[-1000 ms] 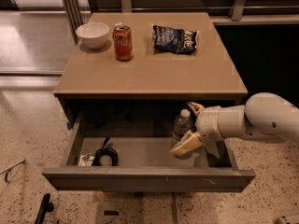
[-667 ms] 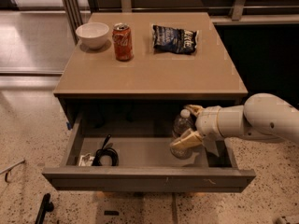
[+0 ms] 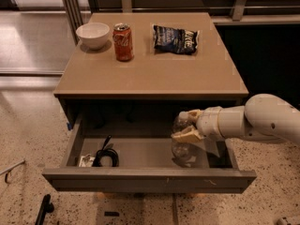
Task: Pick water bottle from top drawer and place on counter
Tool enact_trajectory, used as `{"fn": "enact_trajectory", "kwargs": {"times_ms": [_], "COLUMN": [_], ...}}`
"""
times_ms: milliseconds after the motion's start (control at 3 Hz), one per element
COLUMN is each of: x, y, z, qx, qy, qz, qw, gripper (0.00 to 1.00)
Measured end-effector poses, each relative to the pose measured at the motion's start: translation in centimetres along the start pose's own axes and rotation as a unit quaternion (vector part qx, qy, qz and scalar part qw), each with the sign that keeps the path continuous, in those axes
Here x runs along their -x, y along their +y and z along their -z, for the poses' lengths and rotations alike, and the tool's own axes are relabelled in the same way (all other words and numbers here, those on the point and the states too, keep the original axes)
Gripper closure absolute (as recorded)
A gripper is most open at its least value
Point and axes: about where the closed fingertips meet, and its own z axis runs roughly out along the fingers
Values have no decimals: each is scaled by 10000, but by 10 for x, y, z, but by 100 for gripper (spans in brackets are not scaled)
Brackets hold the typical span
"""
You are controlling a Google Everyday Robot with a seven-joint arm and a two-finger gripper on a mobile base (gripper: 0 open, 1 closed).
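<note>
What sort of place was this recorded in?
Likely an office or lab break area: speckled floor, a cabinet counter with soda can, bowl and chip bag. The gripper holds the water bottle in the top drawer.

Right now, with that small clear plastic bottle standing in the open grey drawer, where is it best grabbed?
Around the upper body of the water bottle, slanting down from the view's right, where the gripper sits at it. It stands upright, round-sided, close under the tan counter in the top drawer, so a side grasp probably suits.
</note>
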Motion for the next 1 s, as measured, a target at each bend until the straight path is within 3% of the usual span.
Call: {"fn": "enact_trajectory", "kwargs": {"times_ms": [333, 667, 1000], "x": [0, 0, 21], "y": [0, 0, 8], "z": [0, 0, 16], "qx": [2, 4, 152], "qy": [0, -1, -59], "qz": [1, 1, 155], "qw": [10000, 10000, 9997], "gripper": [92, 100, 100]}}
